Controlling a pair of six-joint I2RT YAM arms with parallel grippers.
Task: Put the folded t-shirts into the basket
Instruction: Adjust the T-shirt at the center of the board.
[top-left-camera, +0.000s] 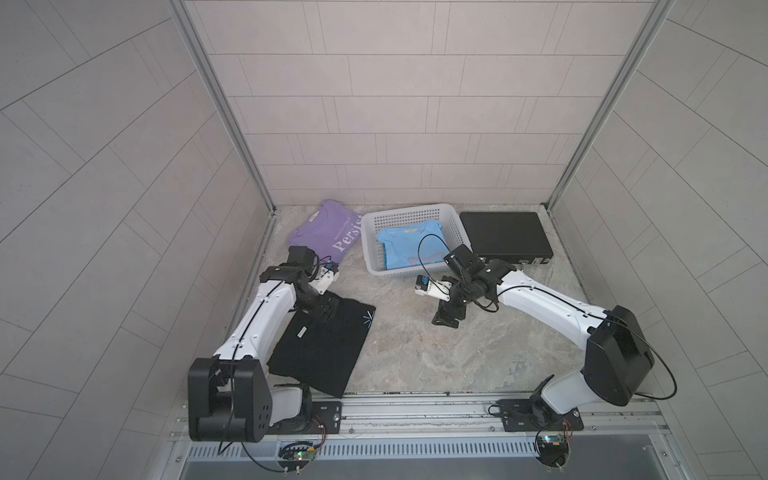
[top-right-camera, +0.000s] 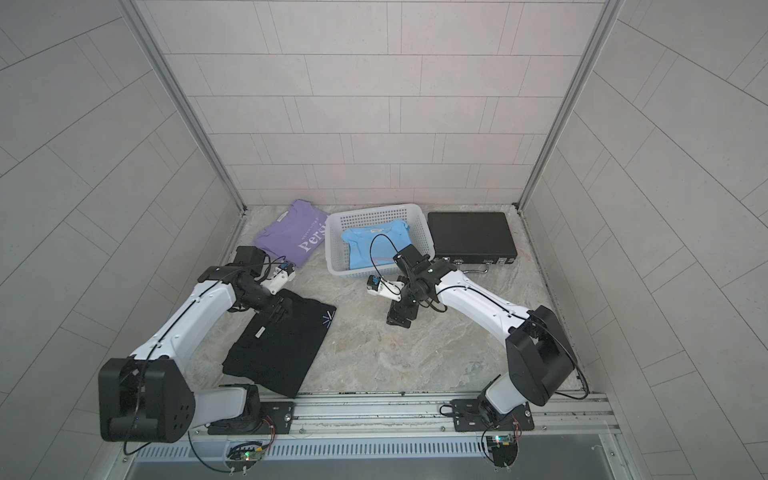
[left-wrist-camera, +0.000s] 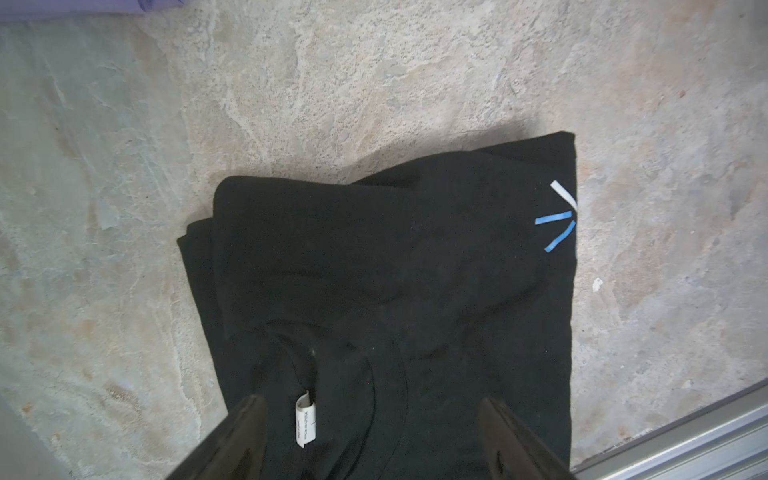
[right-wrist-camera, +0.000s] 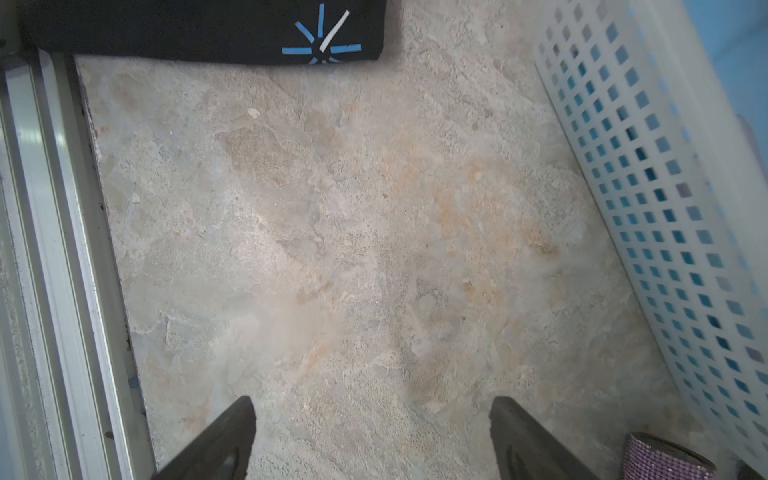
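1. Bench (top-left-camera: 436, 353) surface is mottled grey and tan stone, closed in on three sides by pale tiled walls (top-left-camera: 395, 104). A metal rail (top-left-camera: 415, 409) runs along the near edge.
2. White basket (top-left-camera: 409, 218) stands at the far middle. The light blue shirt (top-left-camera: 403, 245) lies inside it.
3. Lilac shirt (top-left-camera: 320, 237) lies far left, just beside the basket. The black shirt (top-left-camera: 324, 349) lies near left.
4. Left pincer (left-wrist-camera: 370, 405) stands apart over the black shirt's collar end, clamped on nothing. I cannot tell whether its tips touch the cloth.
5. Right pincer (right-wrist-camera: 374, 401) stands apart over bare bench, near the basket's near wall, and holds nothing.
6. The left arm covers the black shirt's left edge. The basket rim cuts off the lilac lettering, and the right wrist and cable hide part of the blue shirt's pinkish mark.
7. A lilac studded thing (right-wrist-camera: 665, 457) is cut off in the right wrist view; I cannot tell what it is.
8. A black case (top-left-camera: 505, 235) sits just right of the basket. Open bench lies between the black shirt and the right arm.
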